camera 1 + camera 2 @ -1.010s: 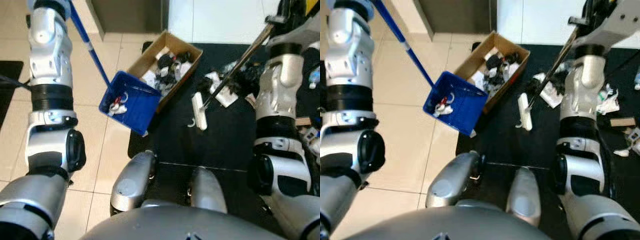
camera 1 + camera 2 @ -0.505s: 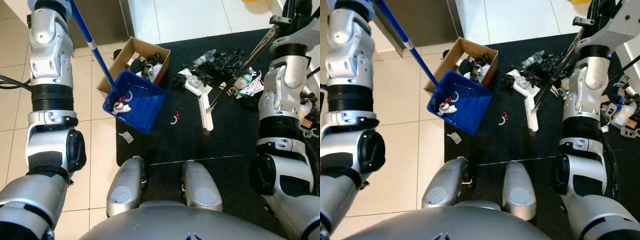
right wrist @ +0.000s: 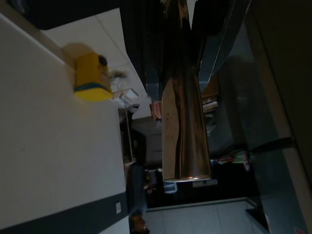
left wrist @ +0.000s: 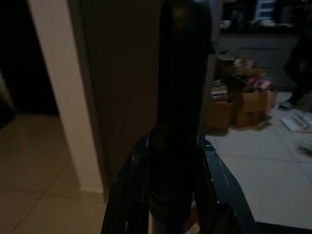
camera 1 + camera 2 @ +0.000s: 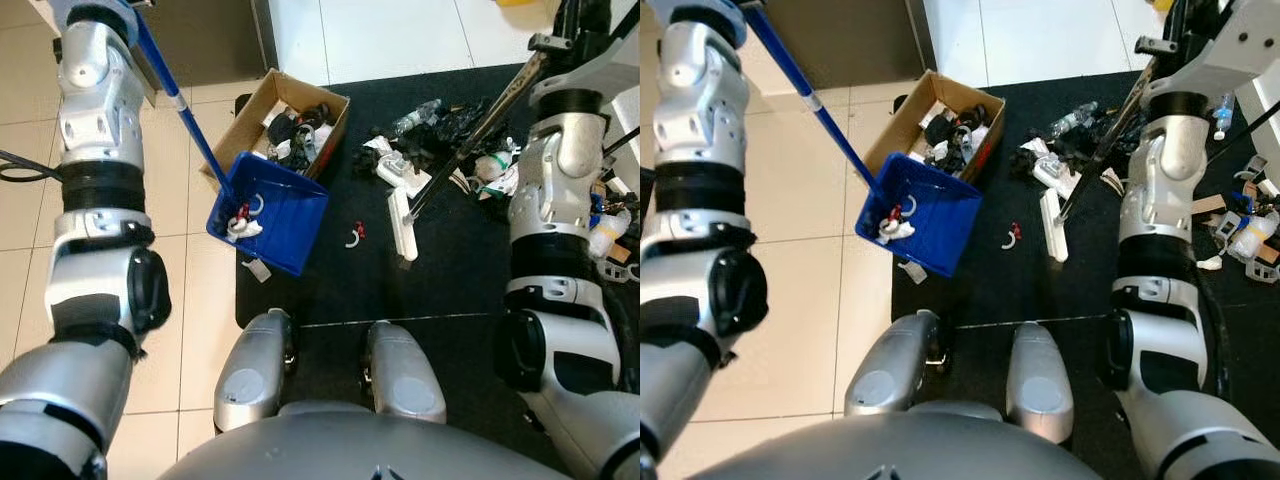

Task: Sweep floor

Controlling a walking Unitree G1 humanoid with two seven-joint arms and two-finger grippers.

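Two tools are being held, the blue dustpan (image 5: 268, 208) by the left gripper (image 4: 176, 214), the broom (image 5: 402, 224) by the right gripper (image 3: 183, 73), both clamped on handles, while litter (image 5: 353, 233) at twelve o'clock is awaiting a leftward sweep.

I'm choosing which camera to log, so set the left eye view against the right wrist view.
Left eye view: the blue dustpan with scraps in it, on its blue handle, the cardboard box of rubbish, the litter pile on the black mat, and the white broom head. Right wrist view: the yellow container in full on pale floor, with dim clutter beyond. Shared: the broom handle, held in the right hand; the eye view catches just a sliver of the yellow container.
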